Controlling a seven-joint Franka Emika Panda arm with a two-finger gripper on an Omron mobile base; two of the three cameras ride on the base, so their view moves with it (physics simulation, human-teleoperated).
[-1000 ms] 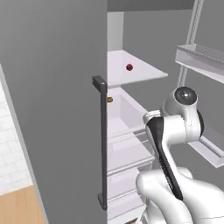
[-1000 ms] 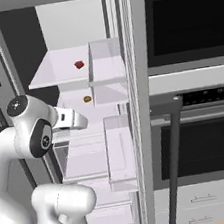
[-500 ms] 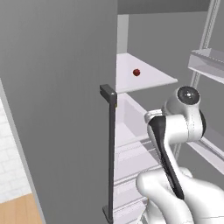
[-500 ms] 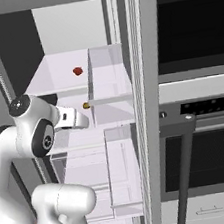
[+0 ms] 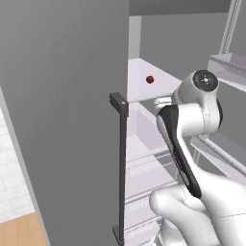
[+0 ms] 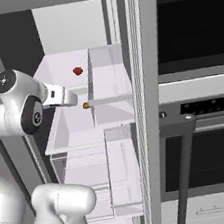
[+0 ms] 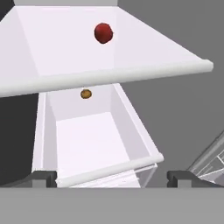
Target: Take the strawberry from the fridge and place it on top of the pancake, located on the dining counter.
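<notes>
Two dark fingertips [image 7: 43, 178] sit at the bottom corners of our hand view, spread wide with nothing between them, so our claw [image 7: 111, 179] is apart and empty. Just beyond it is the front rail of a clear drawer [image 7: 94, 144], and past that, at the drawer's back wall, a small yellow-orange item [image 7: 85, 93]. Above the drawer runs the white shelf [image 7: 52, 48], and on it, well back from its front edge, rests the strawberry [image 7: 103, 33]. In the right base view the strawberry [image 6: 78, 71] lies on that same shelf inside the fridge [image 6: 144, 109], higher than and beyond our wrist.

We judge the main risk to be height: the claw points at the drawer, below the shelf lip, so a straight push forward would meet the shelf edge or lead us to the wrong fruit. The strawberry is round and could roll away if one finger nudges it first.

Room is tight on the sides. The open door [image 5: 62, 120] with its dark handle [image 5: 122, 163] stands close on our left, and door bins [image 6: 109, 84] crowd the right. Above the shelf the space looks open.
</notes>
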